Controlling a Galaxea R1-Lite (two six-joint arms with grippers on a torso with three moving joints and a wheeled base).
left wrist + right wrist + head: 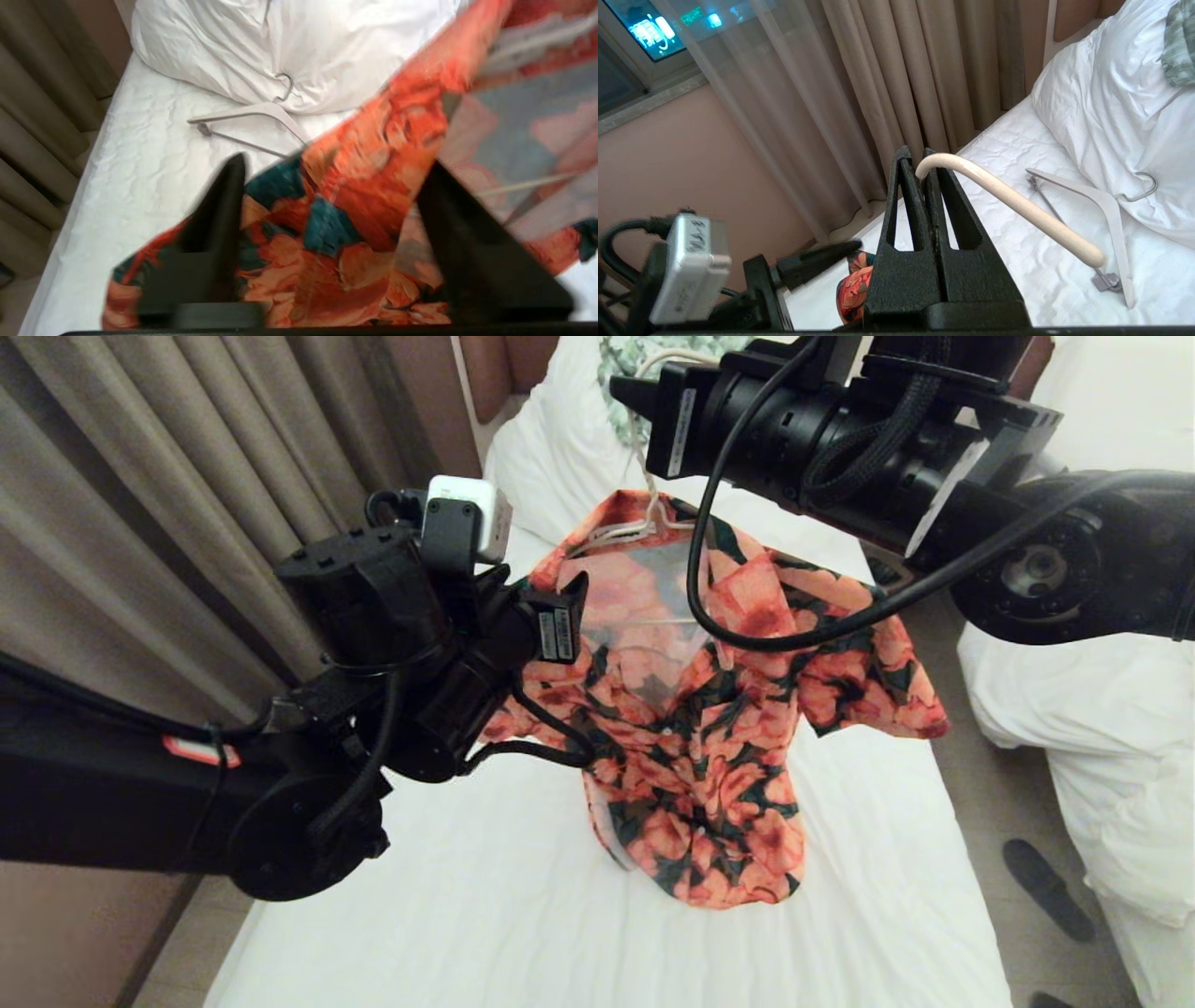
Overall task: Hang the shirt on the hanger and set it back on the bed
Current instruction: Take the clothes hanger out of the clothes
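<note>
Shirt [691,709] hangs on the hanger [644,523], raised above the bed [485,896]; hem touches the sheet.

Right hand [920,161] clenched on the hanger hook, above the shirt's collar. Left hand [327,196] spread, unclenched, fingers either side of the shirt's shoulder cloth, not pinching.

Judgement: shoulder being settled. Draw that cloth over the hanger's end while the right hand keeps level; then lower.

Count: one shirt, two hangers (spare hanger [1101,210] beside the pillow [1111,107]), one green garment [1178,46], two hands.
</note>
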